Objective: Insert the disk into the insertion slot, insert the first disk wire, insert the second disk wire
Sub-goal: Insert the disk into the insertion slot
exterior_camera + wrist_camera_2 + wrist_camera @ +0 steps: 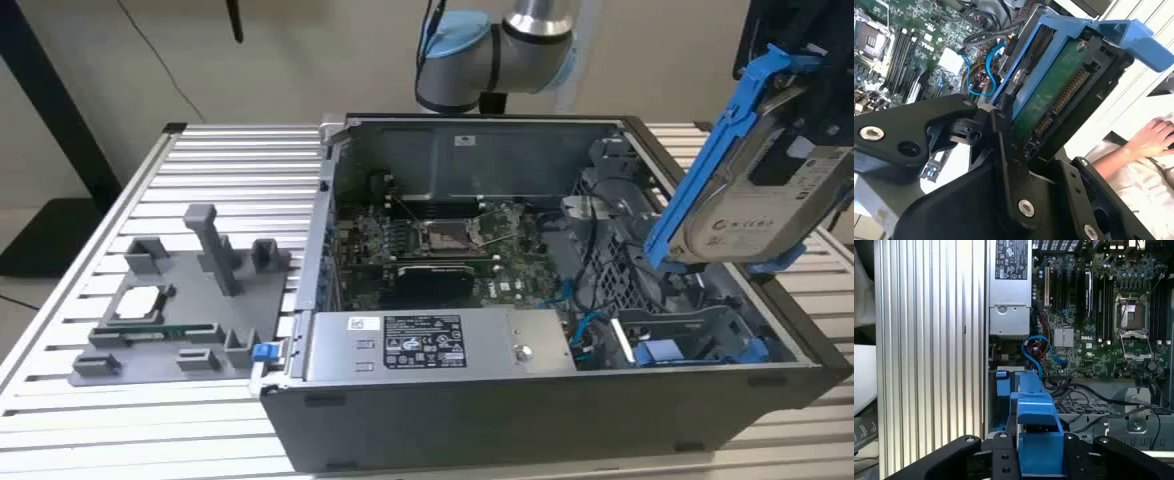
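Gripping the disk (747, 170) by its blue carrier, jaws of the gripper (1035, 440) closed narrow on it. Hanging tilted on edge, clear above the open case (534, 420) at the exterior view's right, free air around every edge. Below, the insertion slot (617, 262), crowded by black cables (1094, 390) and a blue cable (968, 75) beside the motherboard (441, 240). Off to one side, a person's hand (1154, 137).

a slatted metal table (227, 160) carries an open computer case (534, 420) and, at the exterior view's left, just beside it, a grey parts fixture (187, 300).
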Available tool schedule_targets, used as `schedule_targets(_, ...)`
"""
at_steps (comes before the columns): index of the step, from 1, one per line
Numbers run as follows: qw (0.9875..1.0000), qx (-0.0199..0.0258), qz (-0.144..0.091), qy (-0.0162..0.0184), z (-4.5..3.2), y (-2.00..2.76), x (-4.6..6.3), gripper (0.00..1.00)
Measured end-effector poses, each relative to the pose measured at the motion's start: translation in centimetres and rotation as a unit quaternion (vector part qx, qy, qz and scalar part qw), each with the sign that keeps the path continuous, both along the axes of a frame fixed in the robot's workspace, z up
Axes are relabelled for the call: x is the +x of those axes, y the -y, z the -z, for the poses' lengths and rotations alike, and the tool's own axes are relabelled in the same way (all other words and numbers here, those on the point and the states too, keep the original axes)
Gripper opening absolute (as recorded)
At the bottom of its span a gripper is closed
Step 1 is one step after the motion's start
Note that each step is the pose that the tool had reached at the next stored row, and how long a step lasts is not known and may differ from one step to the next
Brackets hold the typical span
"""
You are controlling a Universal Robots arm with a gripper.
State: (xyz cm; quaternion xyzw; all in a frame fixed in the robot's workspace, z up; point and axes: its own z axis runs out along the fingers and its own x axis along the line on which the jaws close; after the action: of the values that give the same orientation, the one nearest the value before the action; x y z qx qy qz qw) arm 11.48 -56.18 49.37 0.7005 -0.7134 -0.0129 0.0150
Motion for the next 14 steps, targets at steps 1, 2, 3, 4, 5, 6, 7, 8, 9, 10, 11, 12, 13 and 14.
schedule_targets(1,1.0,0.0,0.0,0.0,0.0,0.0,0.0,0.0)
schedule_targets(2,1.0,0.0,0.0,0.0,-0.01,0.0,0.0,0.0)
schedule_targets(3,1.0,0.0,0.0,0.0,-0.02,0.0,0.0,0.0)
schedule_targets(4,1.0,0.0,0.0,0.0,-0.02,0.0,0.0,0.0)
schedule_targets(5,1.0,0.0,0.0,0.0,-0.02,0.0,0.0,0.0)
schedule_targets(6,1.0,0.0,0.0,0.0,-0.03,0.0,0.0,0.0)
schedule_targets(7,1.0,-0.0001,0.0,0.0,-0.04,0.01,0.0,0.0)
schedule_targets(8,1.0,-0.0002,0.0,0.0,-0.04,0.04,0.0,0.0)
schedule_targets(9,1.0,-0.0001,0.0,0.0,-0.03,0.08,0.01,0.0)
schedule_targets(10,1.0,0.0,0.0,0.0,-0.01,0.13,0.03,0.0)
schedule_targets(11,1.0,0.0,0.0,0.0,-0.01,0.19,0.05,0.0)
schedule_targets(12,1.0,0.0,0.0,0.0,0.01,0.26,0.08,0.0)
schedule_targets(13,1.0,0.0,0.0,0.0,0.04,0.32,0.13,0.0)
schedule_targets(14,1.0,0.0,0.0,0.0,0.06,0.4,0.18,0.0)
